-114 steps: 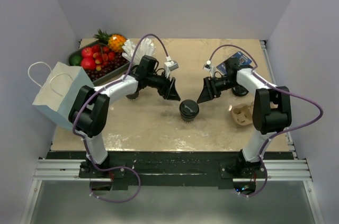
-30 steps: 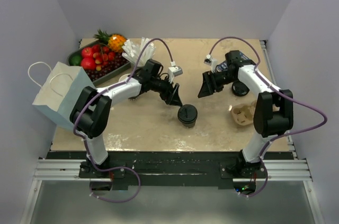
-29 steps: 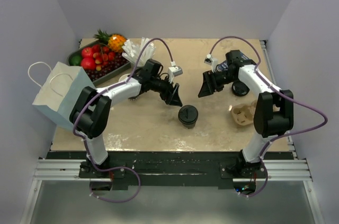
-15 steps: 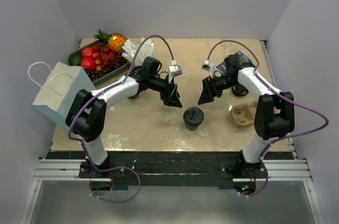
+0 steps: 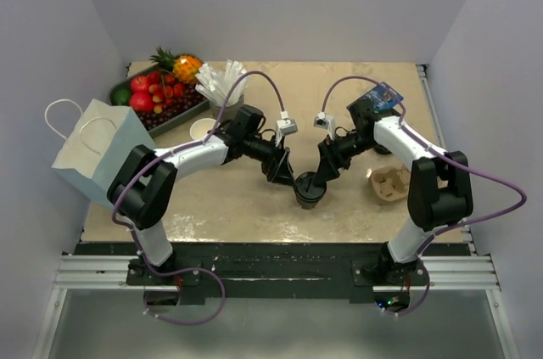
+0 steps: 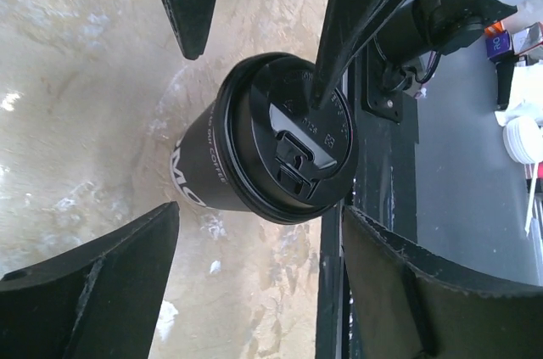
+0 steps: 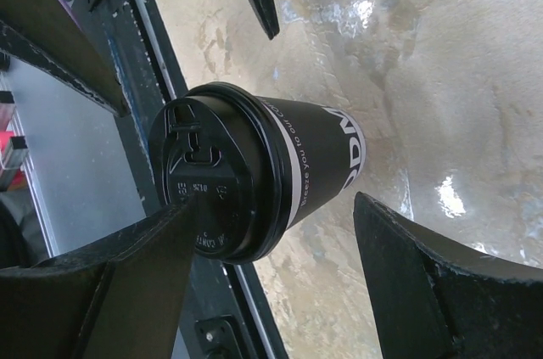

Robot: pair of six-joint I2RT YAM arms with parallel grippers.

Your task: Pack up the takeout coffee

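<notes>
The takeout coffee (image 5: 307, 188) is a dark paper cup with a black lid, standing upright near the table's front middle. In the top view my left gripper (image 5: 283, 177) stands open just left of it and my right gripper (image 5: 322, 174) open just right of it. In the left wrist view the takeout coffee (image 6: 276, 151) lies beyond my open left gripper (image 6: 254, 283), not between its fingers. In the right wrist view one finger (image 7: 102, 283) of my open right gripper (image 7: 267, 278) overlaps the lid of the takeout coffee (image 7: 254, 172); the other stands apart from the cup wall.
A pale blue paper bag (image 5: 93, 151) stands at the left edge. Behind it are a fruit tray (image 5: 170, 117), a grey cup of white sticks (image 5: 222, 86) and a lidless cup stack (image 5: 202, 128). A cardboard cup carrier (image 5: 389, 183) lies at the right.
Both grippers have come inward to flank the cup, and both have opened a little wider. The cup has shifted slightly toward the front right.
</notes>
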